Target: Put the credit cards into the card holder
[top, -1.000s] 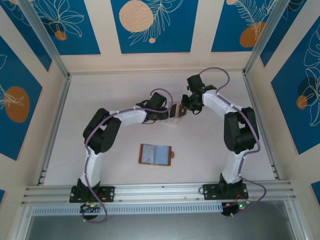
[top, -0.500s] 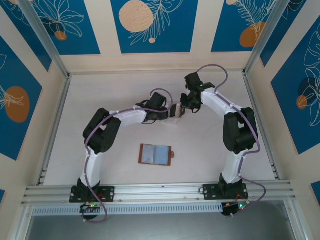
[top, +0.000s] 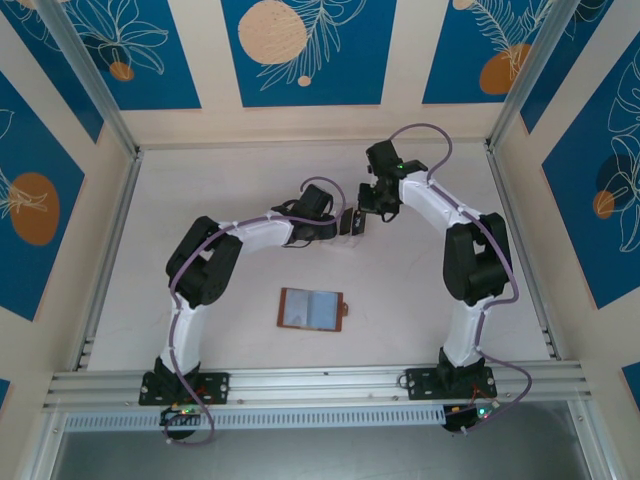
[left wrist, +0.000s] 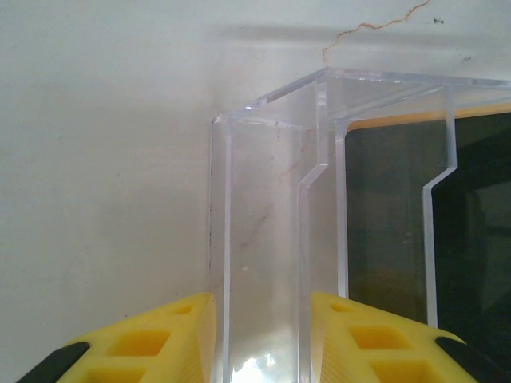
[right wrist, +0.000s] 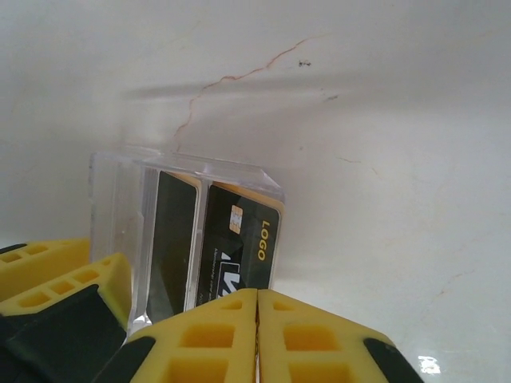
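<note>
Toward the far middle of the table (top: 220, 170), your credit cards (right wrist: 239, 243) stood on edge inside a clear stand (left wrist: 263, 223), packed side by side. The ones facing the right wrist camera were dark, one printed with "LOGO" and a small chip mark, and a pale yellow edge showed behind them. The wallet (top: 312, 308) lay well apart from them, nearer the front edge and about midway along it, opened flat with its grey-blue pockets up and its tab pointing right.

Your left gripper (left wrist: 259, 319) had the clear stand clamped by one end, a yellow finger on each side of its empty end slot, the jaws partly open to the width of that slot. Your right gripper (right wrist: 257, 299) sat just beside the stand on its far right side, its two yellow fingers pressed together with only a thin seam between them. The near edge of the "LOGO" card met those fingertips, but you could not tell from the pictures whether the card was pinched.
</note>
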You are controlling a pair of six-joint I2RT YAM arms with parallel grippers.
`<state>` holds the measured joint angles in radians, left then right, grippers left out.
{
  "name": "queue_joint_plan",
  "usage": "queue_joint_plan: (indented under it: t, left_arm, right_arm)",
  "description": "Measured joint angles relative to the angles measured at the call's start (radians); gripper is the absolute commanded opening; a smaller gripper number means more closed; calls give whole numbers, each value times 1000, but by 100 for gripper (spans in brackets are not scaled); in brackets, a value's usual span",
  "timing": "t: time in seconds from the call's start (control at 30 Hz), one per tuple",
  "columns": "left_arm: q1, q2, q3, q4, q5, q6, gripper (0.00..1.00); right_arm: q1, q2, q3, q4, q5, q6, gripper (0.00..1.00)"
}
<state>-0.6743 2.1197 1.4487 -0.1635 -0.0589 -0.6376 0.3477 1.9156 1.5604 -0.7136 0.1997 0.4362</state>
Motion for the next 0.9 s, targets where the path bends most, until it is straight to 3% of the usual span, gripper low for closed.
queue_joint_plan:
  t: [0.1, 0.57, 0.9]
  left_arm:
    - [0, 0, 0, 0, 3, 0, 34]
    - [2, 0, 0, 0, 6, 0, 34]
    - [2, 0, 0, 0, 7, 0, 34]
  right_arm:
    - [0, 15, 3, -5, -1, 0, 41]
    - [-41, 59, -67, 72, -115, 35, 40]
    - [-93, 58, -171, 226, -289, 85, 42]
